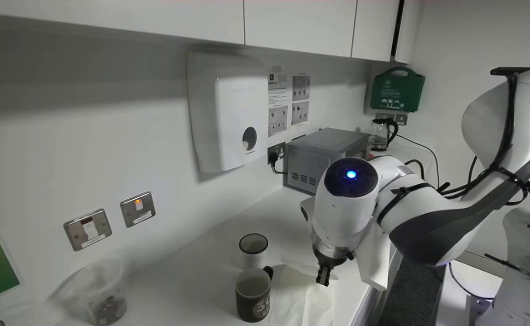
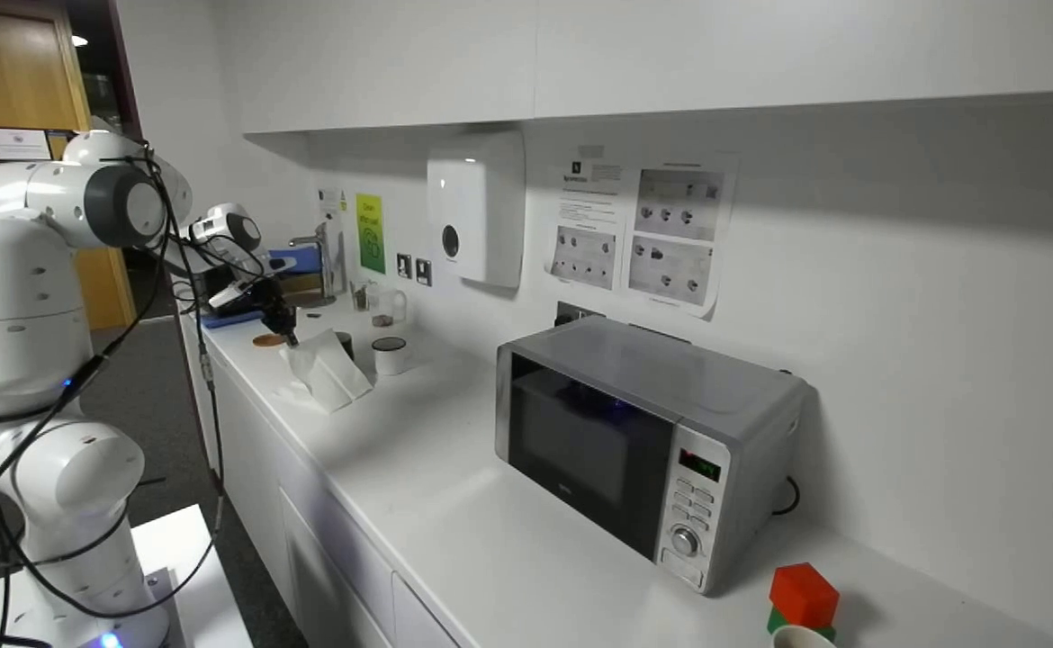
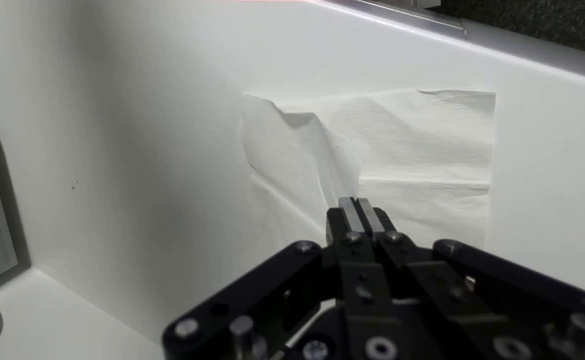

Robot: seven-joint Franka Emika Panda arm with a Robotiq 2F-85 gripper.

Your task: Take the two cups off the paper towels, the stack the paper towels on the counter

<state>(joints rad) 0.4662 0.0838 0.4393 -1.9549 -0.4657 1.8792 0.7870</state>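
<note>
Pinching a thin, rumpled white paper towel [image 3: 292,150] between fully closed jaws.
Near the jaws, a dark cylindrical mug [image 1: 248,302] and a white, dark-rimmed cup [image 1: 253,259] stand upright.

Microwave [image 2: 639,441], kettle [image 1: 379,137] and first-aid kit [image 1: 396,92] mark a workplace kitchenette.

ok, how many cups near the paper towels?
2: the dark mug beside the paper towels, and the white cup, closer to the wall. In an exterior view the paper towels partly hide the dark mug. Past the microwave, a cropped pale rim may be another.
</note>
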